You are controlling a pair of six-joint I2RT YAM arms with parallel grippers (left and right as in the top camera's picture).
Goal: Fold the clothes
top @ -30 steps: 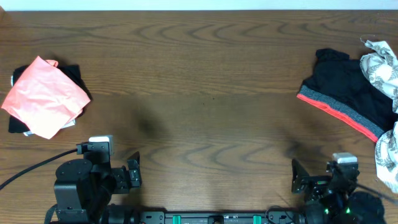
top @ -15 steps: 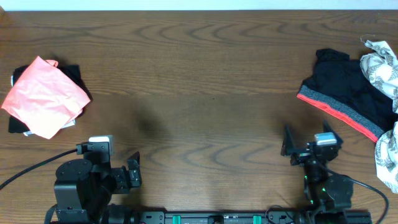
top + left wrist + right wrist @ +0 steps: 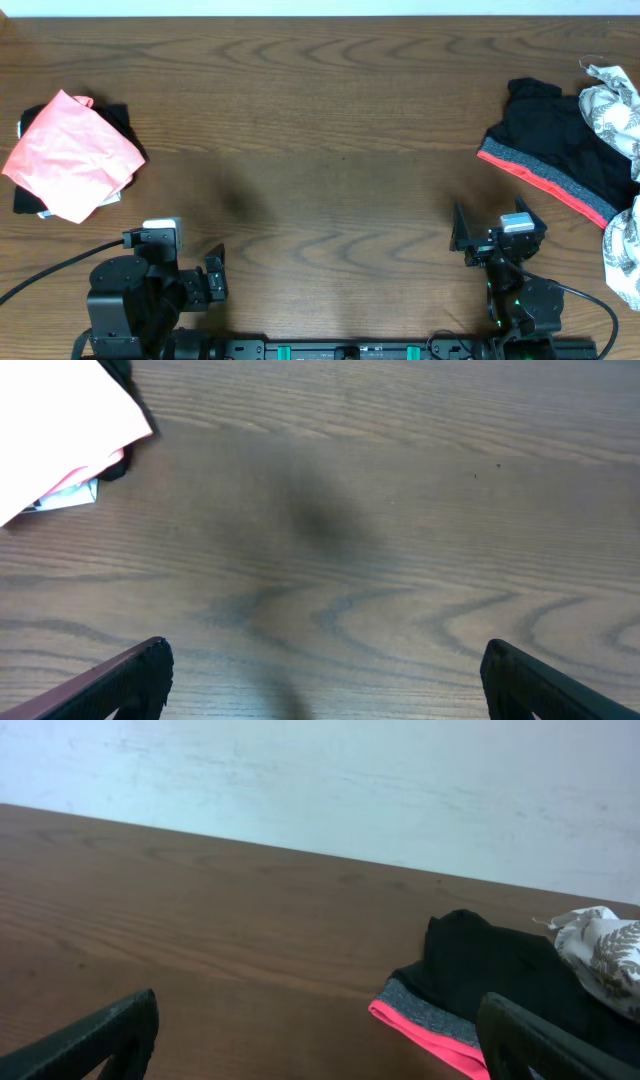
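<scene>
Overhead, salmon-pink garment (image 3: 72, 153) lies folded (plain side up); left gripper (image 3: 216, 273) and right gripper (image 3: 464, 240) gape empty

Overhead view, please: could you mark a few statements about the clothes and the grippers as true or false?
1. The salmon-pink garment lies at the left of the table. True.
2. The right gripper is shut on the black garment. False: it is open, empty and apart from it.
3. A patterned white garment lies beside the black garment. True.
4. The left gripper touches the salmon-pink garment. False: it is open, well clear of it.
</scene>
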